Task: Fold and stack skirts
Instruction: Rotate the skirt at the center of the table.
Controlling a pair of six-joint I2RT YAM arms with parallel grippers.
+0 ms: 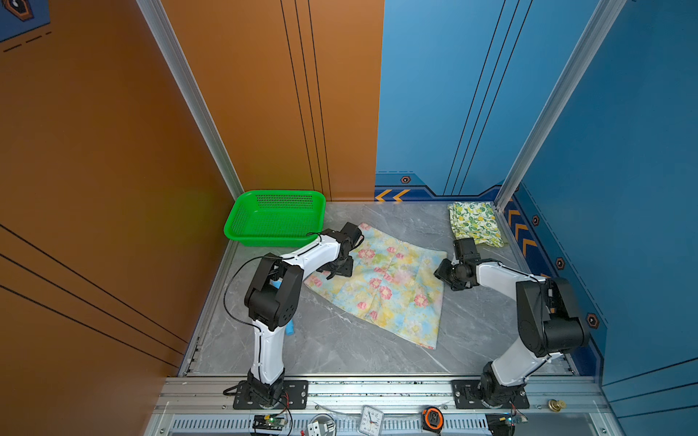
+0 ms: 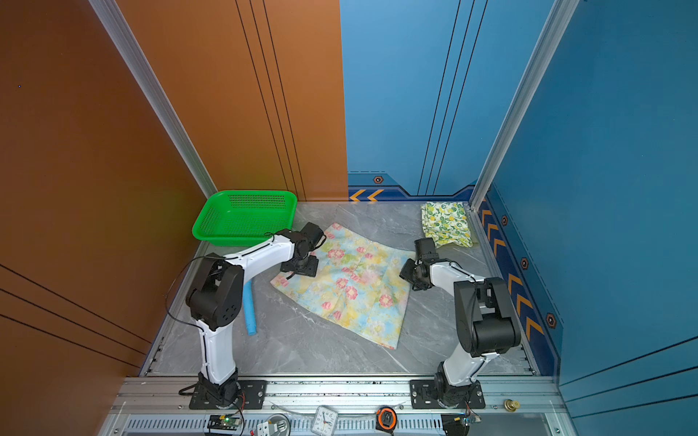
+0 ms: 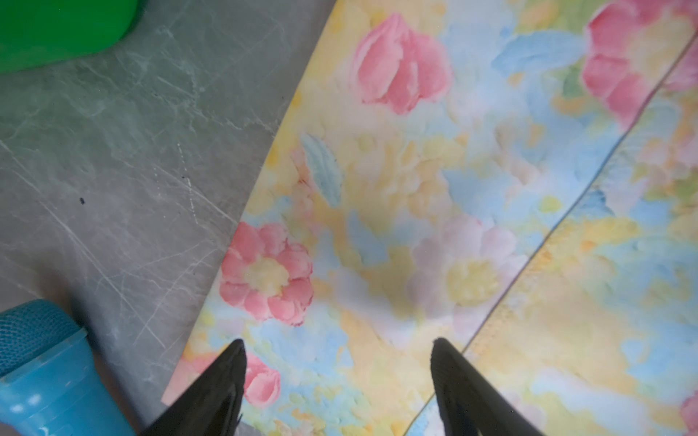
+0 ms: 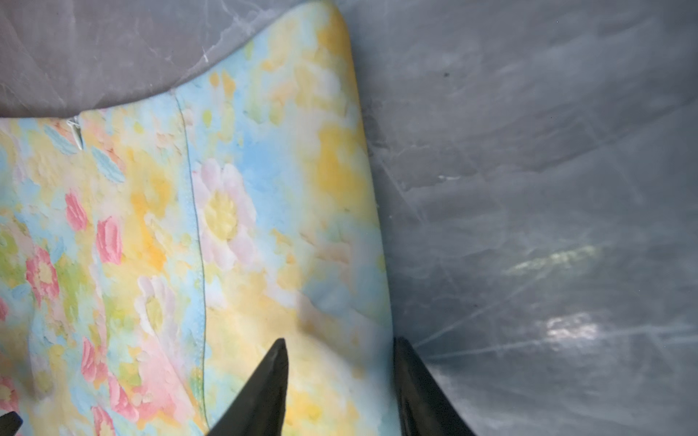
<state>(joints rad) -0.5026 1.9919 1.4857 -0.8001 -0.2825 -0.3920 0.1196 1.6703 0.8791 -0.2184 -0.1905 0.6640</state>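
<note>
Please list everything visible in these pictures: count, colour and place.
floral skirt: one, pastel with pink flowers, spread flat at centre.
lemon skirt: one, white with yellow lemons, folded, far right corner.
basket: one, green, empty, far left corner.
toy microphone: one, light blue, near left edge.
table: one, grey marble.
clock: one, white, front ledge.
tape measure: one, orange and black, front ledge.
left end effector: one, black, open, above floral skirt's left side.
right end effector: one, black, jaws apart astride its right edge.
</note>
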